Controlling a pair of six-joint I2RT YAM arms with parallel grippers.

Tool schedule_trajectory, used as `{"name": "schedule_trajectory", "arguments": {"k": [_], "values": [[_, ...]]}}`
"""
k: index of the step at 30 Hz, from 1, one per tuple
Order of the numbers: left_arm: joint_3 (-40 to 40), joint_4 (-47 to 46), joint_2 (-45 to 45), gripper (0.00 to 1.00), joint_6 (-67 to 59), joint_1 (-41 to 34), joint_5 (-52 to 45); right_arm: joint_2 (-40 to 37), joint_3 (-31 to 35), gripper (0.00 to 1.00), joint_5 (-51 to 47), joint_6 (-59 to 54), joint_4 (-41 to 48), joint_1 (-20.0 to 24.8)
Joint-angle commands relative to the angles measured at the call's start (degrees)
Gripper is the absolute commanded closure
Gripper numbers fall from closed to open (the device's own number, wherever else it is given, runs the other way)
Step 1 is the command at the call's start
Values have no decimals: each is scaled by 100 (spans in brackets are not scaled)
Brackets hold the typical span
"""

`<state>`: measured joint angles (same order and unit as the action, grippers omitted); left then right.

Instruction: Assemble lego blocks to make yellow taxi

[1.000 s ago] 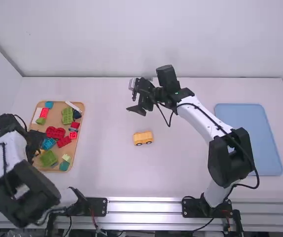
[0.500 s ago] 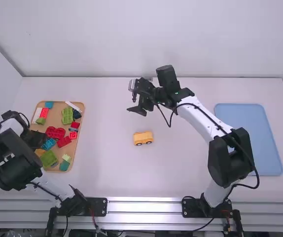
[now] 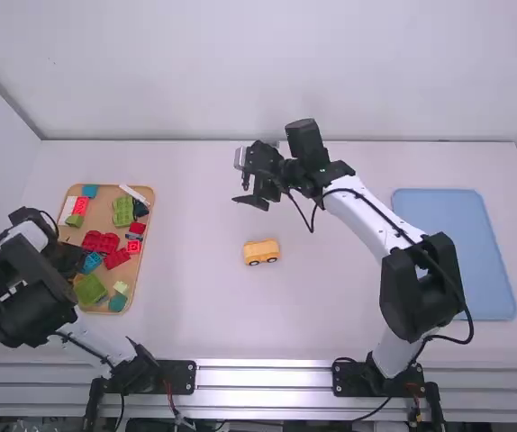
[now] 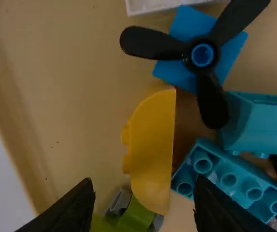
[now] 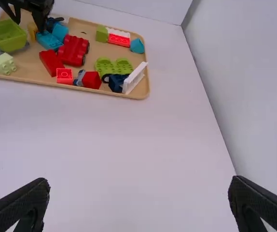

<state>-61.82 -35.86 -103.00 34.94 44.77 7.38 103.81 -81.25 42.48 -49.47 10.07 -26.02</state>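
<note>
In the high view my left gripper [image 3: 71, 261] is over the left side of the block tray. My left gripper [image 4: 141, 205] is open in its wrist view, a curved yellow block [image 4: 152, 150] lying on the tray floor between and ahead of its fingers. That yellow block [image 5: 32, 31] also appears beneath the left gripper in the right wrist view. A yellow car body with dark wheels [image 3: 261, 252] sits on the middle of the table. Farther back, my right gripper [image 3: 255, 200] hangs above the table; in its own view the right gripper [image 5: 138, 193] is wide open and holds nothing.
The wooden tray [image 3: 148, 247] holds several red, green and blue blocks. Close to the yellow block lie a black propeller [image 4: 207, 53], a blue brick [image 4: 230, 179] and a green piece [image 4: 133, 217]. A light blue mat [image 3: 457, 256] lies at the right.
My left arm has shifted left and its elbow has swung back, while its gripper has moved slightly over the tray. The right arm and the yellow car have stayed in place.
</note>
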Motion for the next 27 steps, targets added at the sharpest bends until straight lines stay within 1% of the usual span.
{"name": "schedule_trajectory", "arguments": {"k": [1, 2, 3, 5, 6, 8, 9, 10, 11, 13, 16, 17, 18, 27], "values": [[164, 57, 22, 73, -101, 26, 105, -105, 66, 1, -76, 13, 0, 9], [210, 94, 24, 78, -146, 11, 105, -105, 66, 1, -74, 17, 0, 9], [234, 103, 24, 80, -157, 15, 105, -105, 66, 1, -72, 15, 2, 9], [275, 94, 24, 80, -153, 52, 107, -105, 66, 2, -72, 13, 4, 9], [302, 105, 24, 76, -155, 66, 125, -105, 66, 1, -72, 13, -2, 7], [304, 101, 24, 72, -151, 57, 210, -105, 66, 2, -52, 15, -4, 2], [302, 94, 24, 66, -153, 68, 275, -105, 66, 2, -48, 15, 0, 4], [299, 94, 24, 56, -208, 74, 275, -105, 66, 2, -55, 13, 0, 2], [302, 103, 24, 51, -280, 55, 264, -105, 66, 2, -52, 13, 2, 4], [302, 122, 24, 46, -356, 50, 258, -105, 66, 1, -52, 11, 17, 4], [302, 146, 24, 49, -348, 98, 273, -105, 66, 2, -52, 11, 20, 4], [302, 138, 24, 53, -343, 111, 267, -105, 66, 2, -55, 13, 22, 4], [304, 142, 24, 55, -308, 136, 273, -105, 66, 1, -50, 13, 20, 4], [647, 708, 24, 56, -177, 133, 254, -105, 66, 2, -52, 13, 20, 4]]}}
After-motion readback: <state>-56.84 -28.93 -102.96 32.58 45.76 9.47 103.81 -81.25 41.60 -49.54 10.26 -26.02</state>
